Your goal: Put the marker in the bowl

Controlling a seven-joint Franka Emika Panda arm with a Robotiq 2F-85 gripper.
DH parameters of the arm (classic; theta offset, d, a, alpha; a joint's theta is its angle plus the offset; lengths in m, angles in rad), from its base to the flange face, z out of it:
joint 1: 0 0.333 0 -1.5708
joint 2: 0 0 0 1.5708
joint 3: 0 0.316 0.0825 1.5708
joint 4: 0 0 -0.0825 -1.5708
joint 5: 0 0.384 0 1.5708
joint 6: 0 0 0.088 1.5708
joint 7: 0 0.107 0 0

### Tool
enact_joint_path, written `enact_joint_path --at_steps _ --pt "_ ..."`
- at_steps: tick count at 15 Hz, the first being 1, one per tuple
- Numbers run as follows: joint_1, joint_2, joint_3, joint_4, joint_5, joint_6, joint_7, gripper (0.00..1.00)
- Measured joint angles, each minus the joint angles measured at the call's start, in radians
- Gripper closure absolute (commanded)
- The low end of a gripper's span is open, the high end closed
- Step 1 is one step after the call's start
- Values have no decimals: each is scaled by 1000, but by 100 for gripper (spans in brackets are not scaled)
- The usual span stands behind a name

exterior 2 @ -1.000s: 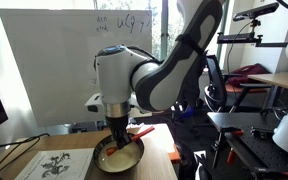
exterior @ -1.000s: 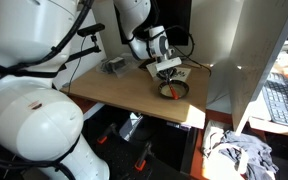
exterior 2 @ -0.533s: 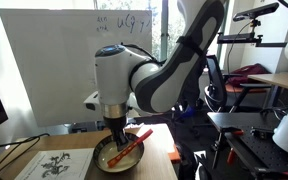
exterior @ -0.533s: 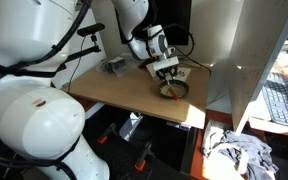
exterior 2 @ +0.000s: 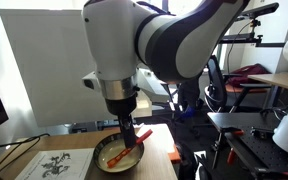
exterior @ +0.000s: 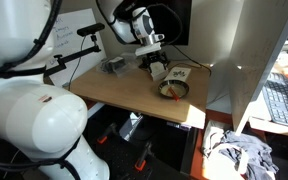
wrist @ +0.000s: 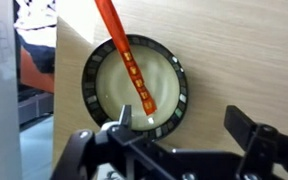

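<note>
**Already, the marker [wrist: 127,60] lay in the bowl [wrist: 182,92]**

The hand [wrist: 179,122] hung above the bowl with its fingers spread wide, holding nothing. The bowl sat close to one edge of the table [wrist: 239,50]. The thin orange-red marker leaned with one end down inside and the other poking over the rim, likely because it was too long to lie flat.
</note>
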Motion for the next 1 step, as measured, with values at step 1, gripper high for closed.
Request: enact_joint_path --at_steps 1 --pt "4 -22 5 -10 5 -32 22 0"
